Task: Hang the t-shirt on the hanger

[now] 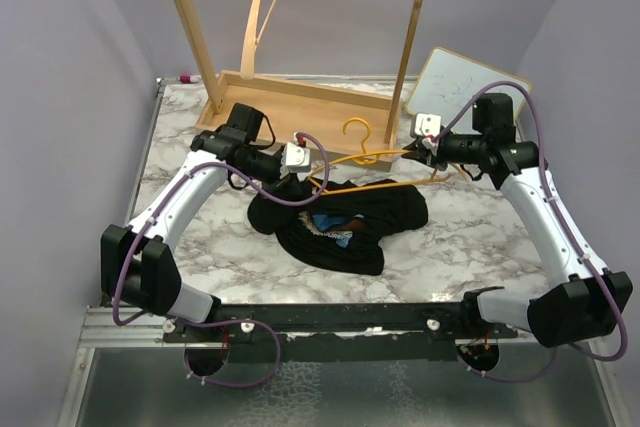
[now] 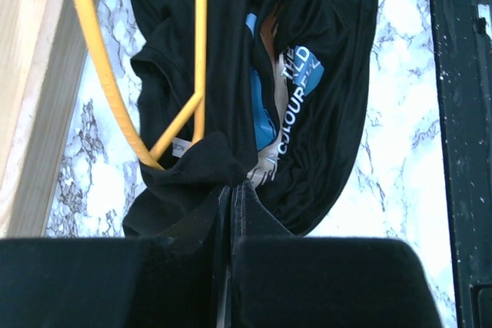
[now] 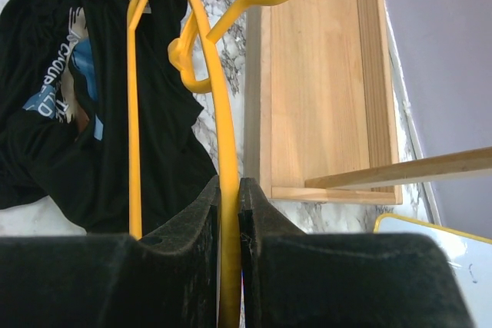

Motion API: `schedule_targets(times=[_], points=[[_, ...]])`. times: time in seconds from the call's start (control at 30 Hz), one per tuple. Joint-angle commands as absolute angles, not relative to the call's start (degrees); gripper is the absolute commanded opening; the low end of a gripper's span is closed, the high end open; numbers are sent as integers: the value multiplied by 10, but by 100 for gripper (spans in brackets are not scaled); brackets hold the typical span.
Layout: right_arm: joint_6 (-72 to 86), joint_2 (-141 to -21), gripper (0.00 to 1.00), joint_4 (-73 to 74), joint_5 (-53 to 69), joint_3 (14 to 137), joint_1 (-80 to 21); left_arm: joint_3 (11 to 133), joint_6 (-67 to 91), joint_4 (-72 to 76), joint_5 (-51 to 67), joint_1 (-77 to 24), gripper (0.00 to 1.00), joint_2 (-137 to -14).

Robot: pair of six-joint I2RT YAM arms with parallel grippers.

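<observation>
The left pincer [image 2: 232,187] is clenched on a fold of the crumpled black graphic t-shirt [image 1: 345,235] on the marble worktop [image 1: 470,237]. The right pincer [image 3: 228,183] grasps the thin yellow-orange triangular hanger [image 3: 220,113]. The step should go best if the hanger is held steady while cloth is drawn over its shoulder.

**Where everything lies**

The black cloth t-shirt [image 1: 345,225] lies on the marble table [image 1: 200,237] between my left claw [image 1: 297,181] and right claw [image 1: 428,154]. The thin yellow-orange hanger [image 1: 365,161] sits just behind, touching it. Farther back stands a pale wooden tray [image 1: 300,105], with a whiteboard [image 1: 462,82] to its right.
</observation>
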State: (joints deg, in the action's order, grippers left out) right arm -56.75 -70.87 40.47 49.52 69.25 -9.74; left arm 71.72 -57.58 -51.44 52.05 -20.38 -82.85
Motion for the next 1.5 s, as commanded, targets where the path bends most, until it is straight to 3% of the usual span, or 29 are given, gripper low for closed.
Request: schedule_targets(times=[0.0,0.77,1.13,1.47], points=[[-590,-715,1,378,533,699,-96,738,-532,-453,519,-207,0,-836],[-564,-665,1,319,567,654,-96,845,-467,-449,476,-207,0,-865],[-557,-631,1,331,580,648,-96,815,-438,-420,437,-207,0,-845],[-485,-620,1,251,591,583,-96,873,-381,-423,477,-252,0,-855]])
